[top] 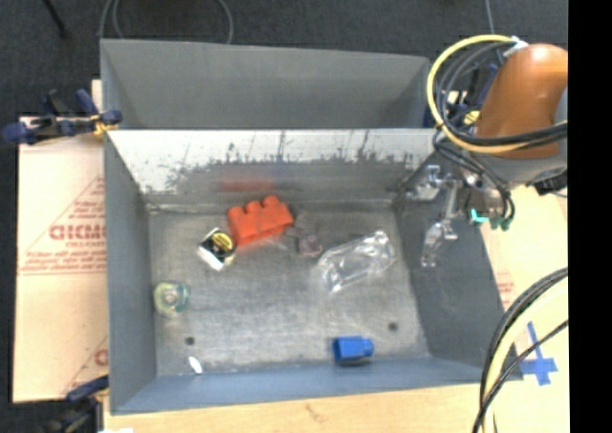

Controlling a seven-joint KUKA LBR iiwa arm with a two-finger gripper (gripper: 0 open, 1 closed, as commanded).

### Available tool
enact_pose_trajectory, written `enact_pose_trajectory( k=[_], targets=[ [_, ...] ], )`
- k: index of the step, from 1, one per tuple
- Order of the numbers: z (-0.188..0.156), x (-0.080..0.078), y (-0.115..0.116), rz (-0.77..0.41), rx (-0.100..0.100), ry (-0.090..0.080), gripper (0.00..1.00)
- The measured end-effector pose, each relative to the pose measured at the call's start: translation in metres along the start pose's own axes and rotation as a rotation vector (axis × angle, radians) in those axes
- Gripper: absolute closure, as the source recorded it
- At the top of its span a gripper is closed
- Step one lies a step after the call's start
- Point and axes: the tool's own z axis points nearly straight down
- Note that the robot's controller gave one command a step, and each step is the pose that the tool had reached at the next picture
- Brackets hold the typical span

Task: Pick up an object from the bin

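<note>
At two o'clock of the bin (129,259), the orange cover (526,87) is running off the right side. At five o'clock, cables (507,364) are leaving by the bottom edge. At three o'clock, the gripper (442,235) is blurring into the grey wall behind it. Near the centre, a small grey lump (308,245) is showing too blurred to name. At seven o'clock, a white speck (194,364) is looking too small to tell. Just right of centre, the clear bag (356,264) is giving no readable view of its contents.
</note>
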Motion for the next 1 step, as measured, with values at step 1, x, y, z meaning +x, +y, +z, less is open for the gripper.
enact_pose_trajectory(
  k=[1],
  targets=[
    [0.0952,-0.0059,0.0628,-0.188,0.001,-0.004,0.0]
  ],
)
